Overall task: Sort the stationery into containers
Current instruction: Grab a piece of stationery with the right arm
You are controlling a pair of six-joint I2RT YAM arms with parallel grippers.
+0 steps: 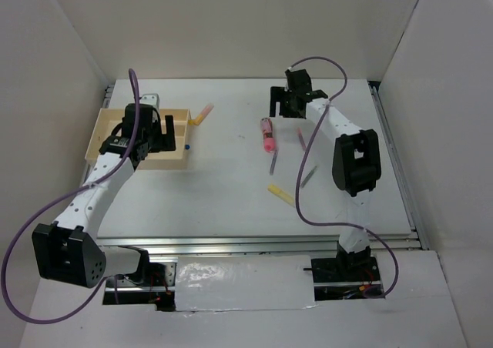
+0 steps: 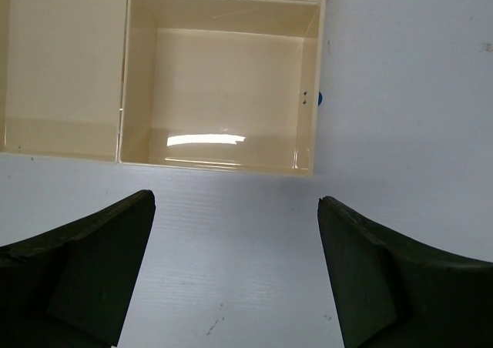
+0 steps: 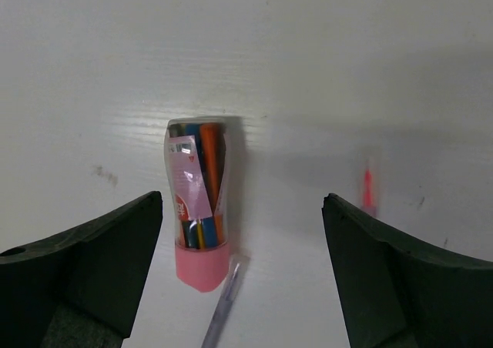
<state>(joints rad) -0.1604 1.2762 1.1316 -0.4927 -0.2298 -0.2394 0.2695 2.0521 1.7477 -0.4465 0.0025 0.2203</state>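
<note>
Pink-capped, the pen tube (image 3: pixel 198 202) lies on the table (image 1: pixel 231 202) toward its far edge, under our right gripper (image 3: pixel 240 225), jaws wide. We should centre it between them before descending, avoiding the grey pen (image 3: pixel 219 317). Our left gripper (image 2: pixel 235 209), equally wide, hovers by the far-left tray (image 2: pixel 316 71).

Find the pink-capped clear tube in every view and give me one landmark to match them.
Top external: the pink-capped clear tube lies right of centre.
Left wrist: not in it; only the tray shows.
Right wrist: left of centre, pink cap toward the bottom edge.
Shared landmark: the thin grey pen just off the pink cap, in the top and right wrist views.
</note>
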